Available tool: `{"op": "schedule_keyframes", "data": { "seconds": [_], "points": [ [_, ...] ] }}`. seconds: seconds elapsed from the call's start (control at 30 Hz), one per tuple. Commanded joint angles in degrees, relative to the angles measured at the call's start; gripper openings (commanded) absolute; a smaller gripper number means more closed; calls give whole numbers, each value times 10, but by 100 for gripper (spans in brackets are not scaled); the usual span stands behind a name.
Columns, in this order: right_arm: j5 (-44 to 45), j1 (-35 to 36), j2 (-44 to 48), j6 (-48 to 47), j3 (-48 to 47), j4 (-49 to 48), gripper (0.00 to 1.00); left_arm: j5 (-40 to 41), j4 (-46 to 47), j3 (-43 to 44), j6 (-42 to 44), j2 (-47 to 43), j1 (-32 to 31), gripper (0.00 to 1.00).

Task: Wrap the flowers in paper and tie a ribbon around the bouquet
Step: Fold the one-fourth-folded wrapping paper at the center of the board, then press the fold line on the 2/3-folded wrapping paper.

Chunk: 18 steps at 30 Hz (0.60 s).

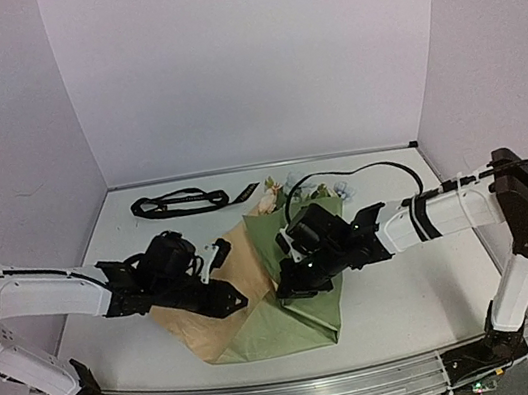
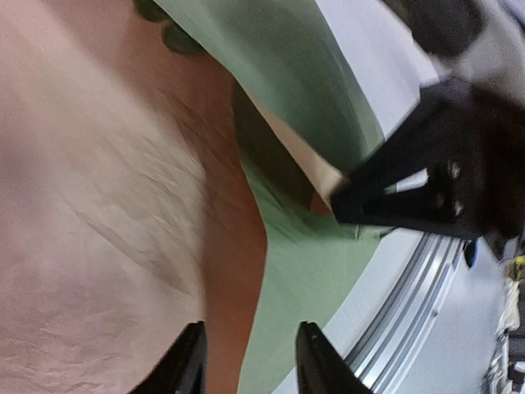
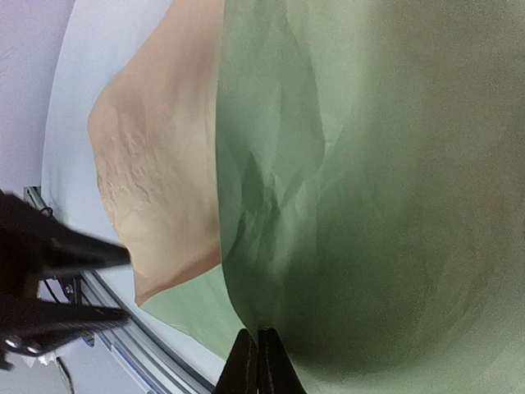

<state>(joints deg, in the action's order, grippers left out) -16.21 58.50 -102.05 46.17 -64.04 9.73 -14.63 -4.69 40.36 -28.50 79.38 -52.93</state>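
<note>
In the middle of the desk [image 1: 410, 284] the paper [image 1: 276, 327] lies half folded over the flowers [image 1: 271, 196], green on the right and tan on the left, with blooms poking out at 12 o'clock. This looks like the wrapping step: the left gripper [image 2: 250, 336] is spread over the tan flap, and the right gripper [image 3: 258, 336] is pressed together at the green fold's edge, nipping it or not I cannot tell. Next the tan flap likely needs pulling toward 3 o'clock; the ribbon [image 1: 179, 204] lies untied at 11 o'clock.
</note>
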Motion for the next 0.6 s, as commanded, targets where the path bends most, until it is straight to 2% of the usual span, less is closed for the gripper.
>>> {"op": "schedule_keyframes", "data": {
  "seconds": [0.0,0.07,0.27,0.57],
  "points": [
    [-44,-1,-15,5,-5,-28,0,-45,-21,63,-21,-8,64,55],
    [-57,-1,-23,9,-12,-32,0,-41,-39,100,-3,24,85,62],
    [-76,-1,-26,10,-16,-37,0,-56,-34,170,25,123,118,74],
    [-94,-2,-33,14,-22,-38,0,-77,-4,228,26,221,121,75]
  ]
}}
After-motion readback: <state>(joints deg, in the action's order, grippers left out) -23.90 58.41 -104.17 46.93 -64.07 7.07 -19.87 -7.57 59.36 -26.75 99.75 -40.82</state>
